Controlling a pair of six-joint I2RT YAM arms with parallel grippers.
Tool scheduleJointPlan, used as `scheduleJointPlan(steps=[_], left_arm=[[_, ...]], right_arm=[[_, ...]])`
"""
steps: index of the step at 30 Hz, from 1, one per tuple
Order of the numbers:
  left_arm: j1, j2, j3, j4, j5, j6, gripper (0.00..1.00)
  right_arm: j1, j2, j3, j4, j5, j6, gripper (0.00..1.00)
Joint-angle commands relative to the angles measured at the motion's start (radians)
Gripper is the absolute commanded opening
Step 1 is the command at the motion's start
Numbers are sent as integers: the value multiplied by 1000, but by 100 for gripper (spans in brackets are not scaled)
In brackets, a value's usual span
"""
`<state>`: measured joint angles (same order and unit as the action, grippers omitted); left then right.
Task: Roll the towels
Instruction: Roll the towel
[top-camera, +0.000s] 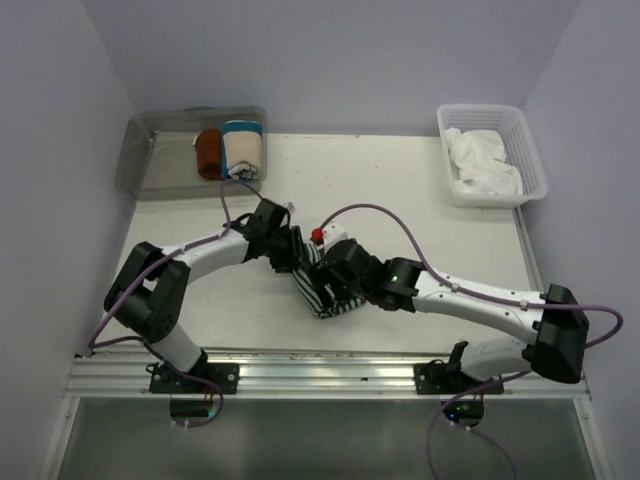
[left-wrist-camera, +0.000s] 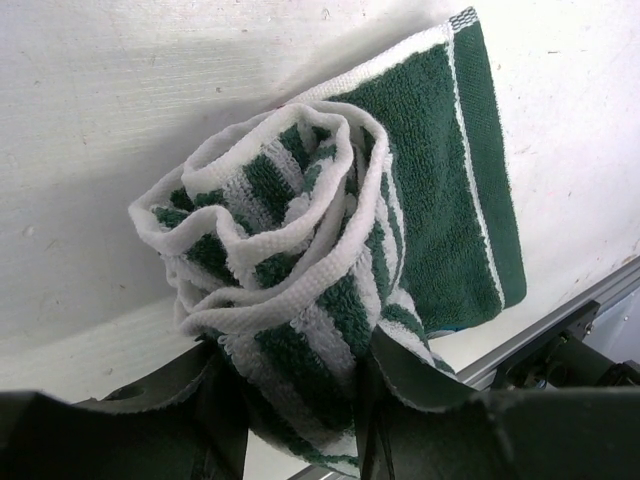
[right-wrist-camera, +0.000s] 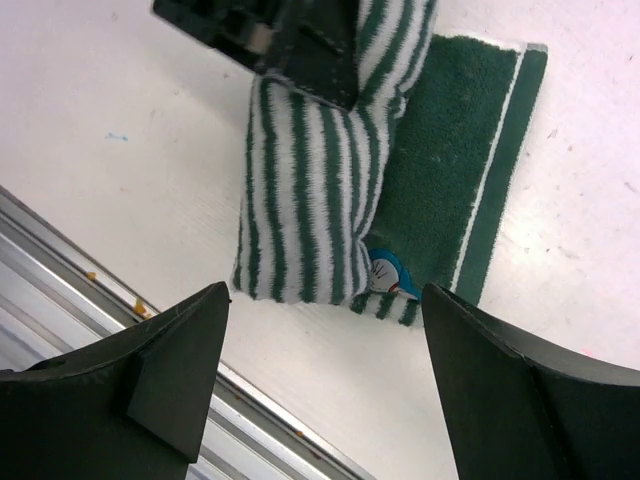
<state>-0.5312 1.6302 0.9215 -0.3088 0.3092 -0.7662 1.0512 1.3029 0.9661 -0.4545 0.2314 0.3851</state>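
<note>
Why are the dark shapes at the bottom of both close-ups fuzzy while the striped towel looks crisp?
Left wrist view: the striped towel is sharp, the left pincer's fingers too near, dark and soft. Right wrist view: same for the right pincer's fingers. Top view: even light, nothing blurred.

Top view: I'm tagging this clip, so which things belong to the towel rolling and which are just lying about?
In the job:
- striped towel, partly rolled, gripped by the left pincer
- right pincer, open

Lying about:
- brown towel roll
- cream towel roll
- clear bin holding both rolls
- white towel, in the basket
</note>
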Motion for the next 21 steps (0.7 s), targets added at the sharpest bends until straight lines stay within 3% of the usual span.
scheduleJointPlan(steps=[1,7,13,15,18,19,21], left_arm=[[-9,-23,22,-47,-24,2,42],[-10,-24,27,-56,-28,-4,43],[-10,-29,20,-58,-28,-10,43],[-10,-30,19,-55,-27,-10,43],[-10,-36,17,-55,-24,-10,44],[-9,-36,16,-53,-19,-8,45],[-9,-44,17,-49,-18,-4,54]], right_arm=[[125,90,121,-156,313,-69,82],[292,309,247,-176,482,-115,83],[314,469,272,-130,490,-120,82],[314,512,272,-128,500,-103,75],[313,518,250,-116,503,-80,48],[310,509,243,-109,503,-74,26],[299,492,217,-105,487,-49,7]])
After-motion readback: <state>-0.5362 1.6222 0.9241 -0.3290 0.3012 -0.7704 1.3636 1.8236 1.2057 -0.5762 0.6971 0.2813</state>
